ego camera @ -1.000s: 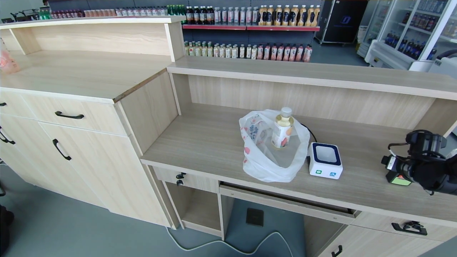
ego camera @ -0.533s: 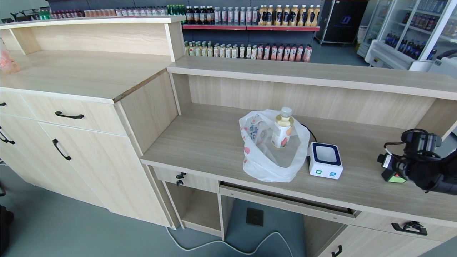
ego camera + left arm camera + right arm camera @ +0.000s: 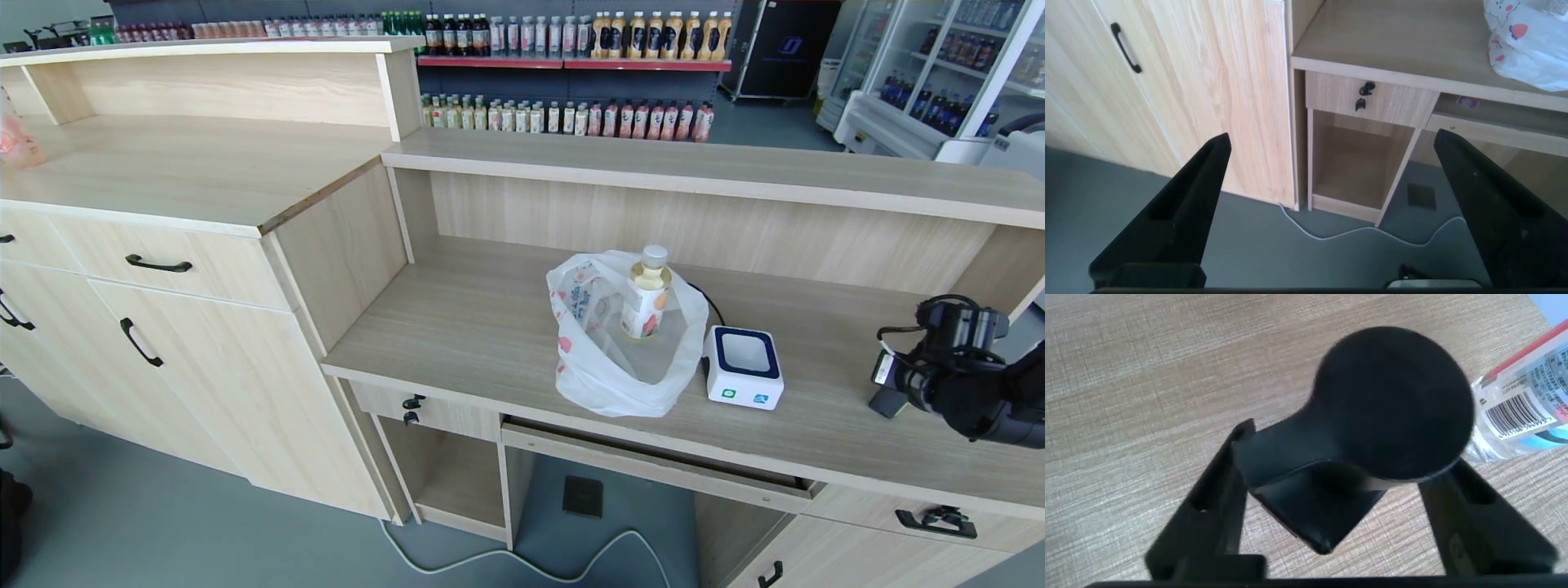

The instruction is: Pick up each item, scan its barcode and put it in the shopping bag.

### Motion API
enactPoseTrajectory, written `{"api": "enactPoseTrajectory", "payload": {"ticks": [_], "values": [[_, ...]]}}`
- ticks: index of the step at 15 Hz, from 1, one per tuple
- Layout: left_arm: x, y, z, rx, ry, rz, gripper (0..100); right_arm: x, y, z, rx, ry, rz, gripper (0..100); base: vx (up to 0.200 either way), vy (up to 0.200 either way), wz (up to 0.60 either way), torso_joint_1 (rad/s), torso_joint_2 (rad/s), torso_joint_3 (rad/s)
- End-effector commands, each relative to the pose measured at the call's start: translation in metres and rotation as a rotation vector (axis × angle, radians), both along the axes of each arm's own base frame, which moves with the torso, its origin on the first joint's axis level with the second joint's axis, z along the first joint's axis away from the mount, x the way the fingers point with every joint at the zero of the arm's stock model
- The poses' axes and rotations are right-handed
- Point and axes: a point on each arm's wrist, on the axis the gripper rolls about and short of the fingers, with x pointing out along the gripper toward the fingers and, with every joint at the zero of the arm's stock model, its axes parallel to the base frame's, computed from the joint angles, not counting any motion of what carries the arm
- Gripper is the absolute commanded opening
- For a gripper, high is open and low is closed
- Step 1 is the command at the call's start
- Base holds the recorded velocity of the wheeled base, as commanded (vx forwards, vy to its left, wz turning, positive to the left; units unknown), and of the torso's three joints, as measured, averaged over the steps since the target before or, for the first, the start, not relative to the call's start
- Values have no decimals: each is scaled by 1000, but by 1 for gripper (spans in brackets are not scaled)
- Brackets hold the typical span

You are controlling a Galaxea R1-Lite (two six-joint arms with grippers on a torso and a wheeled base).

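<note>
**A:** Nearest first. How is the left gripper (image 3: 1331, 139)?

**B:** It is spread wide and carries nothing, high over the floor off the counter's (image 3: 490, 327) eight o'clock side.

**A:** And the right gripper (image 3: 888, 390)?

**B:** At four o'clock of the scanner (image 3: 744, 366), apparently pinching a dark item (image 3: 1388, 408) by its narrow neck. It looks rigid and light, so a modest squeeze should do. A clear bottle (image 3: 1523, 404) lies just beside it. It looks smooth and likely to roll, so take it mid-body with the barcode showing.

**A:** Farther?

**B:** The shopping bag (image 3: 608, 384) is at nine o'clock of the scanner, with a tea bottle (image 3: 645, 302) upright inside.
</note>
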Motion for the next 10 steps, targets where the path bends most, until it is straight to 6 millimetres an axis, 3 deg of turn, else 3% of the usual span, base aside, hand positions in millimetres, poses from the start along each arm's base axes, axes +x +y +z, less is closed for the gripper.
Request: {"api": "enactPoseTrajectory", "payload": {"ticks": [1,5,8,10], "values": [[0,0,0,0,-1,0,100,0,0,0,-4,2,1,0,0,0,0,0,0,0],[0,0,0,0,-1,0,100,1,0,2,-44,0,19,0,0,0,0,0,0,0],[0,0,0,0,-1,0,100,5,13,11,-115,-6,78,0,0,0,0,0,0,0],[0,0,0,0,-1,0,100,-3,31,51,-140,-77,142,0,0,0,0,0,0,0]]}}
